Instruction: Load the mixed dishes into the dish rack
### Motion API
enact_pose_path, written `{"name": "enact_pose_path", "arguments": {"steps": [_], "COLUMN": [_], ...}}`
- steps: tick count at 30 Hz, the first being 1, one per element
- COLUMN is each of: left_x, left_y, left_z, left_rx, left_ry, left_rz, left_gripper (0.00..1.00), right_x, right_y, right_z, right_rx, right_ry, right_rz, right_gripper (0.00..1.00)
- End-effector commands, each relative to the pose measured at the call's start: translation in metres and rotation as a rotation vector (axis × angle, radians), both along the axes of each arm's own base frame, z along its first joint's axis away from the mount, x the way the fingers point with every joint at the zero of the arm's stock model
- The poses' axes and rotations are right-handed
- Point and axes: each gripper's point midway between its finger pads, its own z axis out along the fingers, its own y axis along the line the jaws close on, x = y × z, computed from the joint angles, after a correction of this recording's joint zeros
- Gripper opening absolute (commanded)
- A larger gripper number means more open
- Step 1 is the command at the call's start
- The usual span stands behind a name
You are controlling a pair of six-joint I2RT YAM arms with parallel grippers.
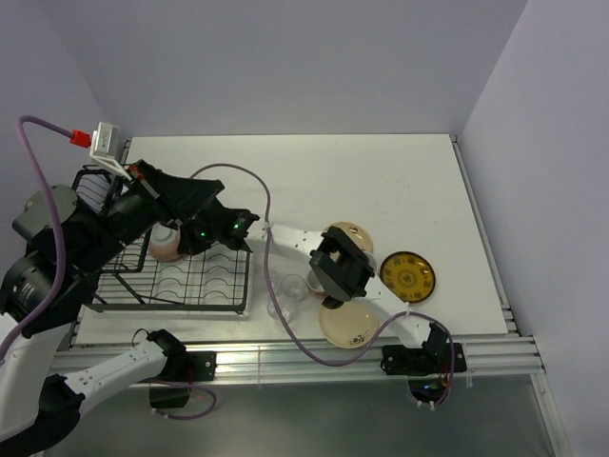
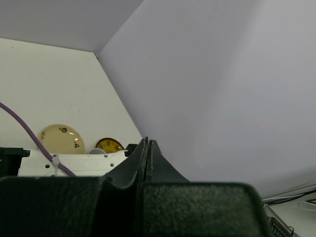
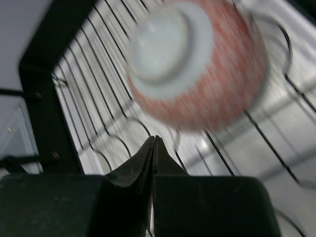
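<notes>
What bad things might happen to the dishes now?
1. The right arm's shut jaws sit very near the pink bowl in the dish rack. A sideways swing might knock it.
2. The purple cable and the right arm run close by the clear glasses, so they might get tipped.
3. Both arms crowd above the rack and might bump.

You're in a robot lab booth: bare pale walls (image 1: 285, 67) close in a white table (image 1: 381, 181), a metal rail (image 1: 495, 345) lines its near edge, and a purple cable (image 1: 40, 119) loops loose.
</notes>
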Motion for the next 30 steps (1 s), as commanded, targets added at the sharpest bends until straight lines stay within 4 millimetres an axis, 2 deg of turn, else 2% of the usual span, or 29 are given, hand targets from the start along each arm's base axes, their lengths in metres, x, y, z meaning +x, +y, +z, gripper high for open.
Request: {"name": "enact_pose_path", "arguments": {"steps": [1, 3, 4, 6, 7, 8, 9, 10, 11, 12, 13, 14, 15, 17, 18, 19, 20, 21, 22, 23, 27, 30], "left_x": [0.003, 0.010, 0.012, 0.020, 0.022, 0.025, 0.027, 0.030, 0.033, 0.038, 0.038, 0.041, 0.041, 0.043, 0.043, 0.034, 0.036, 0.028, 0.025, 0.024, 0.010, 0.006], "left_y": [-0.015, -0.027, -0.030, -0.037, -0.038, -0.041, -0.042, -0.041, -0.044, -0.048, -0.049, -0.054, -0.061, -0.076, -0.084, -0.094, -0.105, -0.115, -0.121, -0.128, -0.145, -0.152], "left_z": [0.006, 0.000, 0.000, -0.004, -0.003, -0.006, -0.006, -0.010, -0.016, -0.028, -0.033, -0.043, -0.059, -0.081, -0.093, -0.106, -0.122, -0.133, -0.145, -0.166, -0.222, -0.249], "left_rx": [-0.022, -0.003, -0.002, 0.004, 0.004, 0.011, 0.016, 0.024, 0.038, 0.068, 0.080, 0.098, 0.124, 0.165, 0.196, 0.238, 0.287, 0.342, 0.383, 0.449, 0.592, 0.633], "left_ry": [-0.005, 0.021, 0.027, 0.053, 0.055, 0.065, 0.068, 0.080, 0.097, 0.127, 0.137, 0.162, 0.198, 0.242, 0.256, 0.280, 0.311, 0.306, 0.316, 0.353, 0.388, 0.404], "left_rz": [-0.056, -0.086, -0.093, -0.098, -0.095, -0.093, -0.091, -0.077, -0.075, -0.075, -0.079, -0.085, -0.107, -0.143, -0.159, -0.197, -0.212, -0.242, -0.253, -0.264, -0.327, -0.359], "left_gripper": [0.00, 0.00, 0.00, 0.00, 0.00, 0.00, 0.00, 0.01, 0.03, 0.05, 0.06, 0.07, 0.08, 0.15, 0.17, 0.25, 0.29, 0.31, 0.34, 0.36, 0.38, 0.37], "right_x": [0.020, 0.036, 0.046, 0.059, 0.055, 0.065, 0.058, 0.059, 0.063, 0.060, 0.058, 0.056, 0.050, 0.039, 0.037, 0.032, 0.023, 0.017, 0.011, 0.002, -0.030, -0.049], "right_y": [-0.021, -0.048, -0.082, -0.125, -0.157, -0.192, -0.222, -0.245, -0.278, -0.312, -0.331, -0.362, -0.384, -0.420, -0.446, -0.459, -0.473, -0.492, -0.499, -0.502, -0.521, -0.524], "right_z": [0.095, 0.109, 0.123, 0.131, 0.140, 0.135, 0.142, 0.143, 0.138, 0.148, 0.150, 0.146, 0.158, 0.154, 0.160, 0.159, 0.154, 0.156, 0.154, 0.153, 0.154, 0.149], "right_rx": [0.153, 0.135, 0.119, 0.074, 0.055, 0.003, -0.013, -0.038, -0.094, -0.123, -0.148, -0.209, -0.211, -0.278, -0.276, -0.289, -0.316, -0.300, -0.296, -0.288, -0.261, -0.230], "right_ry": [-0.083, -0.109, -0.119, -0.126, -0.115, -0.089, -0.089, -0.090, -0.078, -0.116, -0.123, -0.106, -0.114, -0.079, -0.067, -0.047, -0.011, 0.009, 0.027, 0.048, 0.036, 0.062], "right_rz": [-0.044, -0.122, -0.181, -0.281, -0.326, -0.392, -0.426, -0.466, -0.531, -0.611, -0.649, -0.707, -0.760, -0.821, -0.880, -0.906, -0.923, -0.967, -0.971, -0.956, -0.978, -0.967], "right_gripper": [0.00, 0.00, 0.00, 0.00, 0.00, 0.00, 0.00, 0.00, 0.02, 0.11, 0.11, 0.25, 0.30, 0.39, 0.41, 0.44, 0.47, 0.48, 0.48, 0.49, 0.50, 0.50]}}
